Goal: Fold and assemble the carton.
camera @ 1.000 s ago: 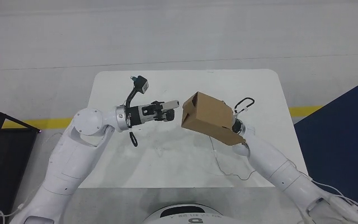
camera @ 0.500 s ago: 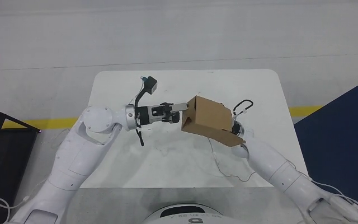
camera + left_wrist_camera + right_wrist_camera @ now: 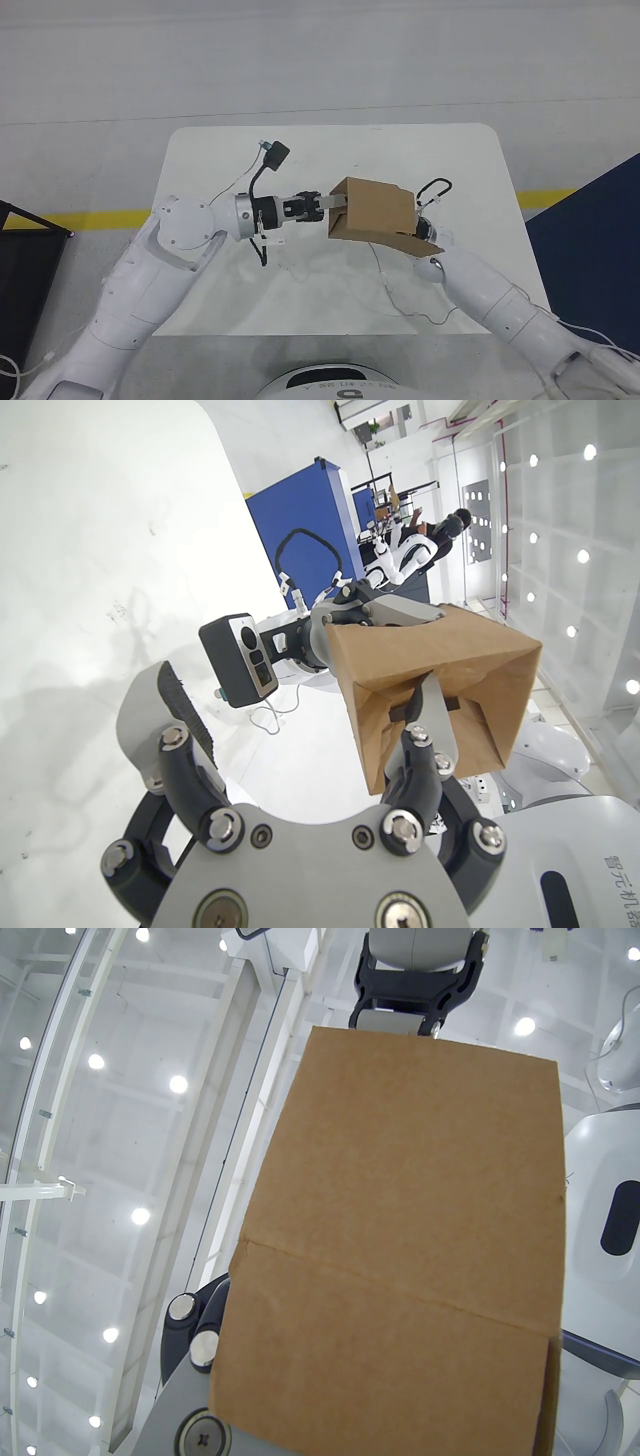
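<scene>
A brown carton [image 3: 375, 208] hangs in the air over the white table [image 3: 300, 300], lying on its side with its open end toward the left arm. My right gripper [image 3: 425, 232] is shut on the carton's far closed end; one of its fingers [image 3: 400, 612] lies along a side panel. My left gripper [image 3: 300, 705] is open at the open end [image 3: 322, 205]. One of its fingers [image 3: 430, 710] reaches inside the carton [image 3: 450, 660] against an inner flap, while the padded finger [image 3: 175, 695] stays outside. In the right wrist view, the carton's broad panel [image 3: 400, 1228] covers my right gripper's fingers.
The table's near edge runs in front of both arms, with bare surface beneath the carton. A blue partition [image 3: 590, 240] stands off the table's right side. A black frame [image 3: 20, 240] sits at the left, beside a yellow floor line [image 3: 90, 218].
My left gripper has moved right across the table to the carton, and one finger has entered its open end. The carton has levelled a little and shifted slightly right.
</scene>
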